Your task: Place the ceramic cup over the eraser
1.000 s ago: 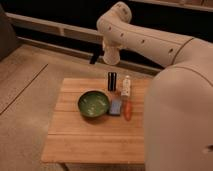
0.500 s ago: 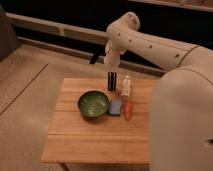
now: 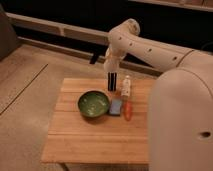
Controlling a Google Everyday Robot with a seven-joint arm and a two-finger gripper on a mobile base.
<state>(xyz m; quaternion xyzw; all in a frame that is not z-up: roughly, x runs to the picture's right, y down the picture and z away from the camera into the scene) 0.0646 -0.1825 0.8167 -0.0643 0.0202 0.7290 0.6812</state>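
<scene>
Camera view, near to far. Large white robot body (image 3: 182, 125) is filling the right foreground and covering the right end of the light wooden slatted table (image 3: 85, 142). At mid-table, a small orange carrot-shaped object (image 3: 128, 110) is lying just beside a flat blue-grey rectangular eraser (image 3: 116, 106). On the eraser's other side, a round dark-green bowl (image 3: 93, 103) is sitting close against it. Farther back, a small white bottle (image 3: 126, 86) is standing upright. Just beside the bottle, the dark gripper (image 3: 113, 81) is pointing down at a slant near the table's far edge; whether it is open or closed cannot be told. The small pale ceramic cup is not showing separately and is probably hidden at or in the gripper.

Change over the last second: the white arm's upper joint (image 3: 129, 26) is swinging rightward and lower while the gripper is staying over the same spot. This suggests the gripper is being lowered. Bottle and bowl are crowding the short path forward to the eraser.
</scene>
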